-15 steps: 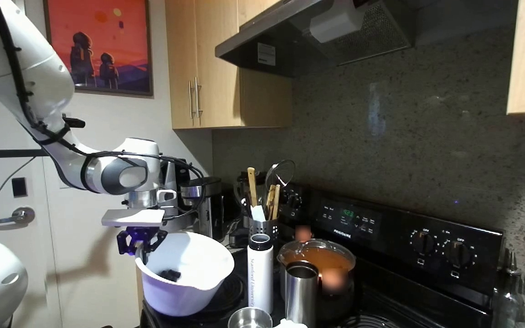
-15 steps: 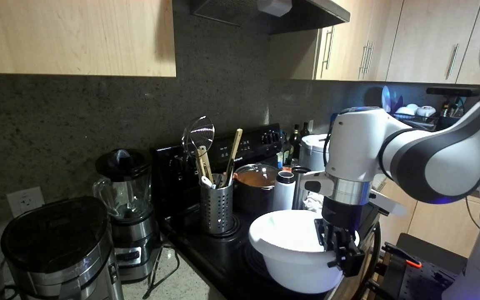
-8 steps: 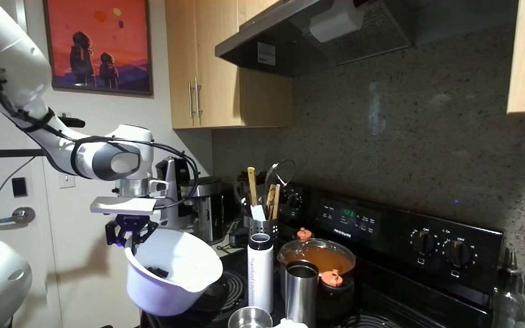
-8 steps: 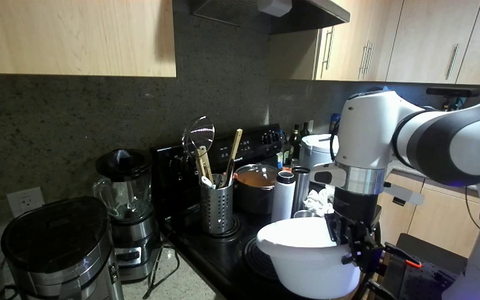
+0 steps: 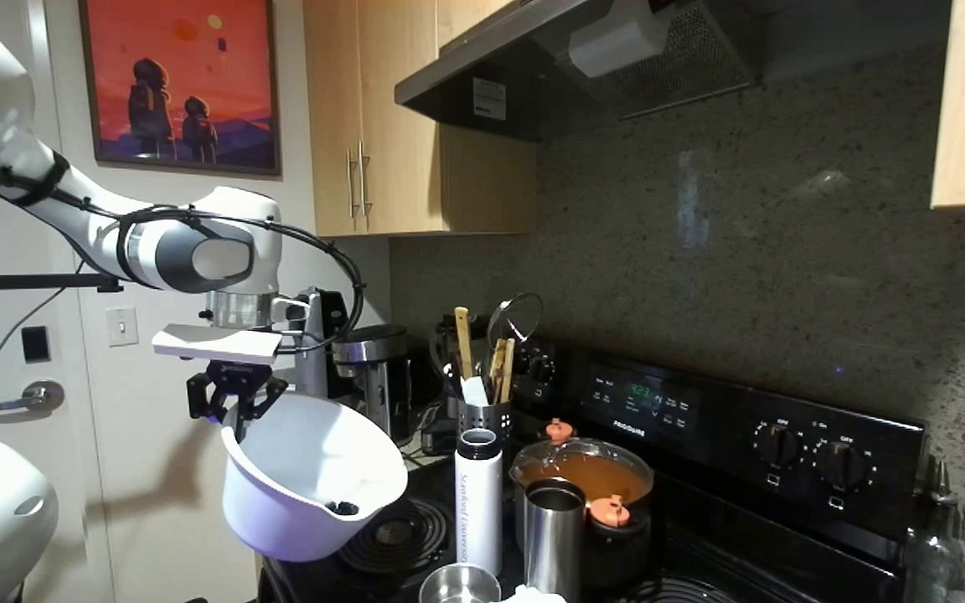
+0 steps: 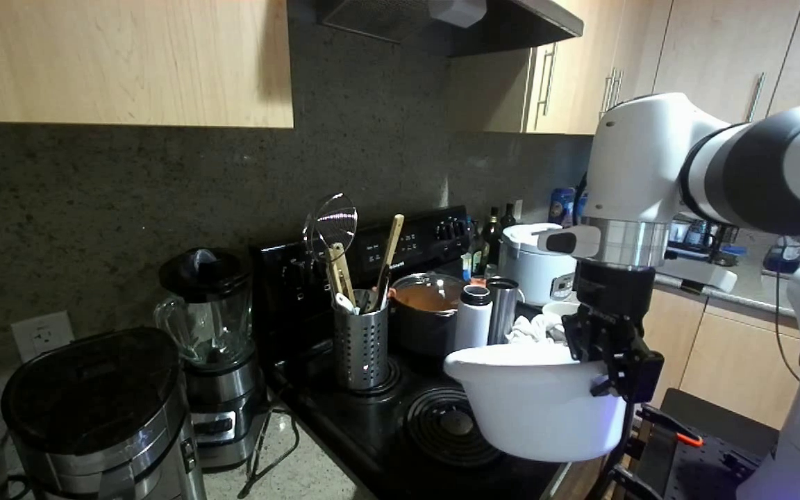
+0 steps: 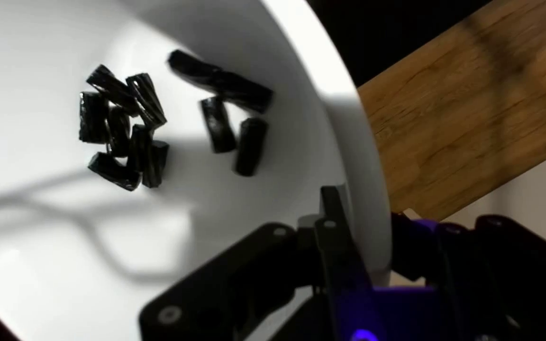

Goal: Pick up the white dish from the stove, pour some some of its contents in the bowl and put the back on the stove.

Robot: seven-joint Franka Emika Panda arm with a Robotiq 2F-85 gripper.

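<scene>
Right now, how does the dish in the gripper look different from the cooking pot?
The dish is white, the cooking pot dark. The dish is held up in the gripper; the pot stands on the stove. The dish holds black pieces, the pot orange contents. Both are wide containers.

Smooth white dish [image 6: 535, 410], apparently plastic

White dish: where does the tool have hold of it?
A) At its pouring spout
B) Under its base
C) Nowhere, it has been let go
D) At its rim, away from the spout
D: the wrist view shows the tool astride the white dish at its rim, one finger inside, one outside.
</scene>
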